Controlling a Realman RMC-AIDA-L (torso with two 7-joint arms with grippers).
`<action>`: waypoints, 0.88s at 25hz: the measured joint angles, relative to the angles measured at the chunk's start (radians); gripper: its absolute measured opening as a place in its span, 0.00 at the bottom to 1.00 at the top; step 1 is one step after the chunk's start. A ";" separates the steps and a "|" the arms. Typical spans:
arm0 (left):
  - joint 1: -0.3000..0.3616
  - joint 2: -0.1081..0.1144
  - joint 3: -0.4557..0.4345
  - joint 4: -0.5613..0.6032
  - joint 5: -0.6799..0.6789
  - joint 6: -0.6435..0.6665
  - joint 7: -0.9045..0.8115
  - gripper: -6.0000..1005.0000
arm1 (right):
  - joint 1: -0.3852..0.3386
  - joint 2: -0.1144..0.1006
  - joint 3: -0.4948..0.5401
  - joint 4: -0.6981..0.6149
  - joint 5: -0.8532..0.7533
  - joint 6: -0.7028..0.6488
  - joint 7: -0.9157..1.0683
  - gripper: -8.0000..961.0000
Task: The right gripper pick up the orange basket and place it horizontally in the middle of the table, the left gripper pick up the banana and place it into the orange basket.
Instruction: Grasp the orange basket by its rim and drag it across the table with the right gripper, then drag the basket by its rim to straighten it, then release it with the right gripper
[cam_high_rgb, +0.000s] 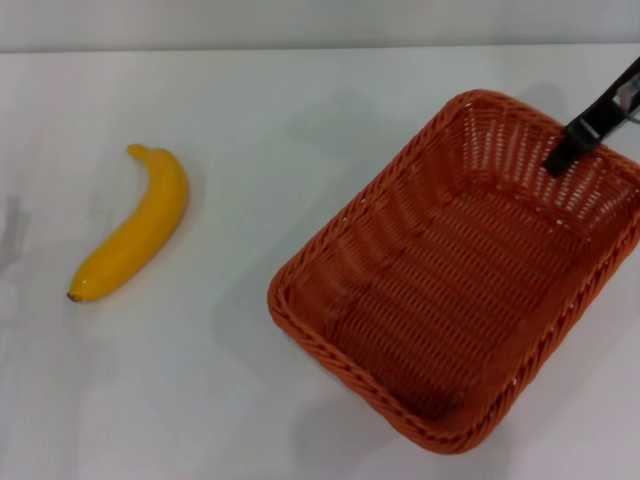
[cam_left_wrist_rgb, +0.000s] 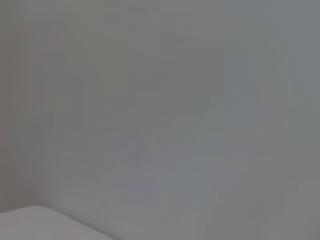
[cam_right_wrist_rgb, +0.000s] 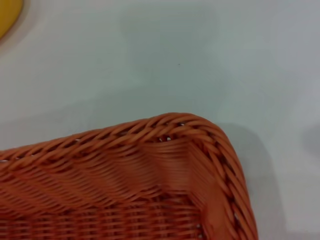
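We had the thin black right gripper reaching in from the far right, its tip just inside the far wall of the big orange woven wicker basket. Whether its jaws were clenched on that braided rim, we couldn't tell. The basket sat askew on the plain white smooth table, on the right side. Well away from the jaws, across the table to the left, the curved yellow banana lay flat, apart from the basket. We saw nothing of the left gripper.
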 joint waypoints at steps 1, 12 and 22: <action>-0.002 0.000 0.000 0.000 -0.001 0.000 0.000 0.86 | 0.000 -0.006 0.010 0.002 0.000 0.009 0.004 0.21; -0.018 0.001 -0.001 -0.002 -0.002 0.000 0.000 0.86 | 0.002 -0.068 0.138 0.016 0.029 0.119 0.068 0.16; -0.018 0.002 -0.002 -0.004 -0.005 0.004 0.000 0.86 | -0.013 -0.099 0.210 0.008 0.128 0.175 0.193 0.16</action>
